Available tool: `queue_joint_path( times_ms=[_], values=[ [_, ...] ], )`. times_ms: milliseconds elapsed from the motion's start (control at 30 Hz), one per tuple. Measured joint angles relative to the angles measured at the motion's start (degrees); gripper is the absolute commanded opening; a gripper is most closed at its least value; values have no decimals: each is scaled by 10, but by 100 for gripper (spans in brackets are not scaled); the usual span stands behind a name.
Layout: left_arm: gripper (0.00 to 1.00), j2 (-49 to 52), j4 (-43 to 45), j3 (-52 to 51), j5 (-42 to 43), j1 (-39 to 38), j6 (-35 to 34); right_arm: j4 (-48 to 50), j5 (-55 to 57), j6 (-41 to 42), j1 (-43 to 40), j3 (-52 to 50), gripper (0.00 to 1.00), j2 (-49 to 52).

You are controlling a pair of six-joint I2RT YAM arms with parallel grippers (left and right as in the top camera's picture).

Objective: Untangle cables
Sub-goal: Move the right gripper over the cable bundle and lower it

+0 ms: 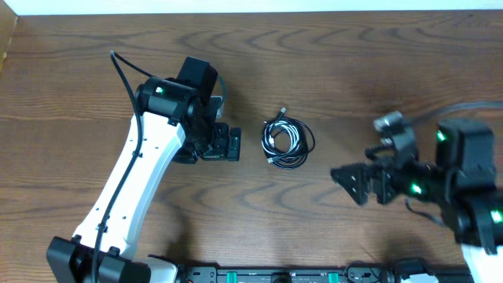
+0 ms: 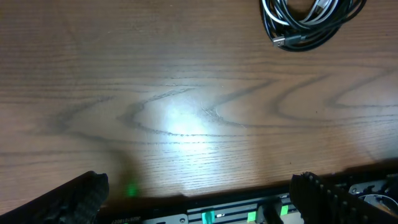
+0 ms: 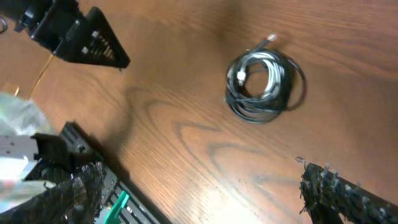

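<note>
On a wood-grain worktop (image 1: 354, 71), the white left and right arms (image 1: 464, 189) flank the cables (image 1: 287, 141). These are black cords wound with a white one (image 3: 270, 74) into a tight coil at centre, touched by neither arm. The left fingers (image 1: 232, 144) hang well above the table and the right fingers (image 1: 354, 182) higher still, both spread wide and holding nothing. Pinching the whole bundle would likely lift it as one knot or cinch it tighter, so the loose plug end (image 1: 283, 110) looks the safer start. Bare wood surrounds the coil, and the far edge lies well away.
</note>
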Motion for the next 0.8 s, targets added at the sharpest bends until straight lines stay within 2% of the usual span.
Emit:
queue_joint_path(
  times_ms=[100,167,300,500,800],
  values=[
    [98,0,0,0,0,0,0,45,-32,15,27,3,97,45],
    [98,0,0,0,0,0,0,67,-49,22,42,2,78,72],
    [98,0,0,0,0,0,0,109,-30,71,69,3,68,132],
    [98,0,0,0,0,0,0,129,107,195,89,2,63,245],
    [98,0,0,0,0,0,0,196,155,279,118,2,58,367]
  ],
)
